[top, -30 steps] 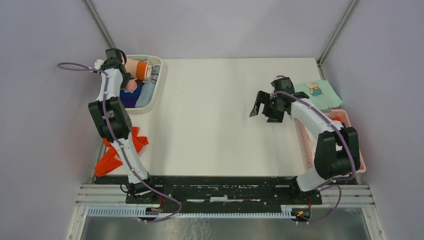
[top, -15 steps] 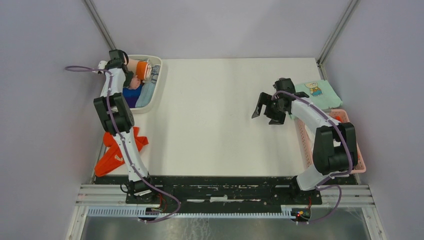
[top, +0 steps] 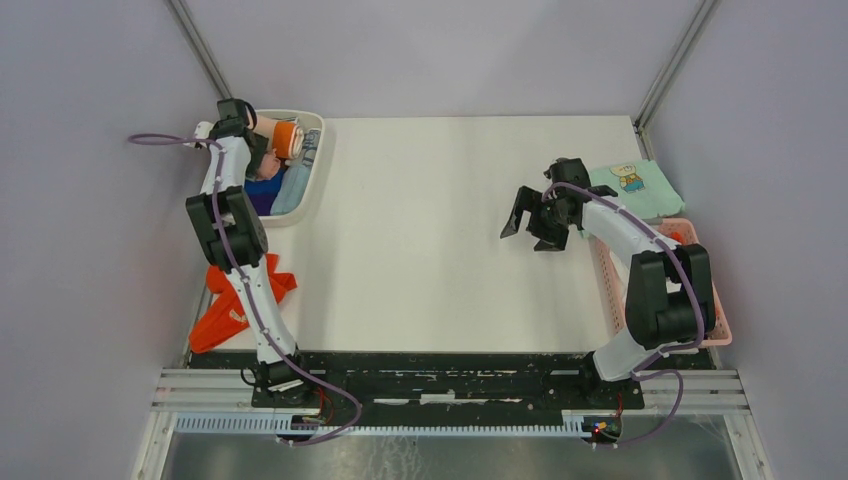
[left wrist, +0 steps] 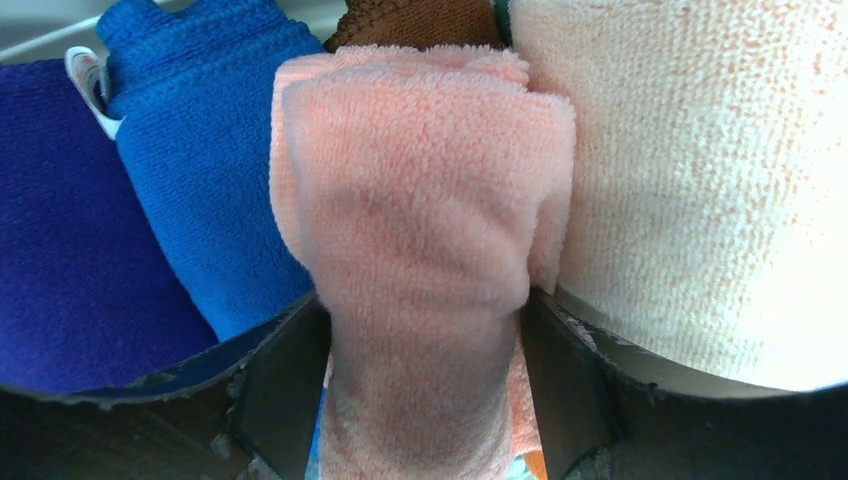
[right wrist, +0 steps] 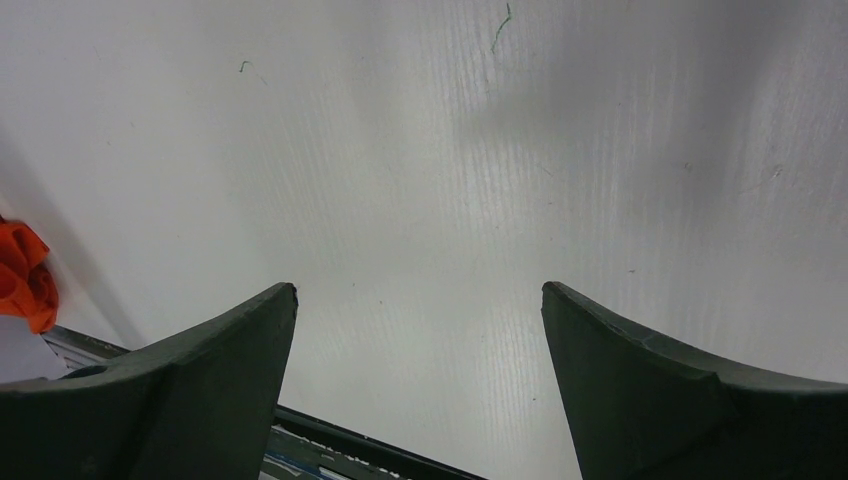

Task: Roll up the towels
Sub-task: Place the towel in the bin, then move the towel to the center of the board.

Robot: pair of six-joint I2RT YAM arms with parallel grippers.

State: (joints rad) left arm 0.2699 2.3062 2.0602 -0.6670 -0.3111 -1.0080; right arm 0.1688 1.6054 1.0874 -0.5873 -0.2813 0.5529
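One pink towel [left wrist: 420, 220], a fuzzy terry roll, sits between your left tool's opening fingers, inside the bin [top: 316, 178] between a blue roll [left wrist: 200, 170] and a cream roll [left wrist: 700, 180]. Red-orange towels [top: 235, 300] lie crumpled at the table's [top: 420, 230] left edge, seemingly yours to roll next. Your right tool [right wrist: 418, 290] gapes, carrying nothing.

This is a robotics lab test cell: a plain white rectangular table [top: 430, 200] is boxed in by bare pale lilac-grey walls [top: 430, 50], with slanted aluminium frame posts [top: 203, 55] rising at its far corners. Along the table's near edge, two white-and-black robot arms [top: 225, 225] are bolted to a black mounting plate [top: 440, 372] set on slotted aluminium rails [top: 450, 402]
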